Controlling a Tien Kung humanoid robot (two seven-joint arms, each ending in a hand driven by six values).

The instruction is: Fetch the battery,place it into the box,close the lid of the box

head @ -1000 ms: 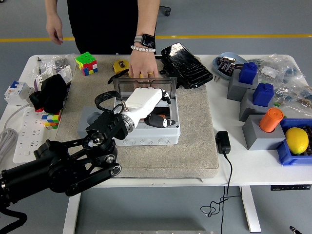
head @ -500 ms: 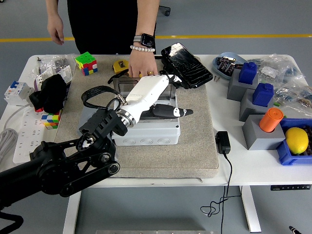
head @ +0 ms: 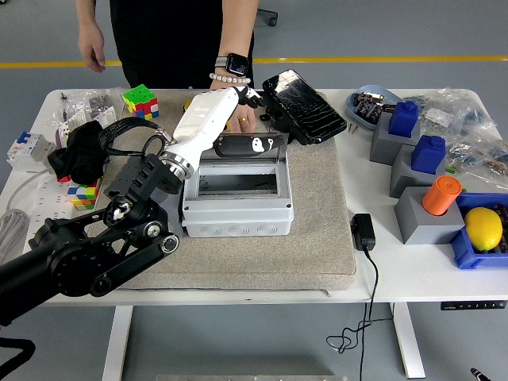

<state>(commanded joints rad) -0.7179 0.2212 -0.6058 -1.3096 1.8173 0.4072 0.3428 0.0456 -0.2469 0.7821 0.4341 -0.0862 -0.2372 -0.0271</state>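
- Now up over the far rim of the box (head: pixel 236 208) — left hand (head: pixel 208 117), white shell, fingers toward the person's hand (head: pixel 236 113); whether spread or curled cannot be told.
- Raised behind the box — clear lid (head: pixel 248 146), open.
- Not made out inside the box — battery.

Bright, even overhead light, soft shadows, sharp focus, with glare on the black tray (head: pixel 304 105).

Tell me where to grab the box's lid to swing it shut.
Take the lid by its free upper edge, coming from the far side. It stands raised behind the box, hinged at the back. The left hand is already up there, beside the person's hand.
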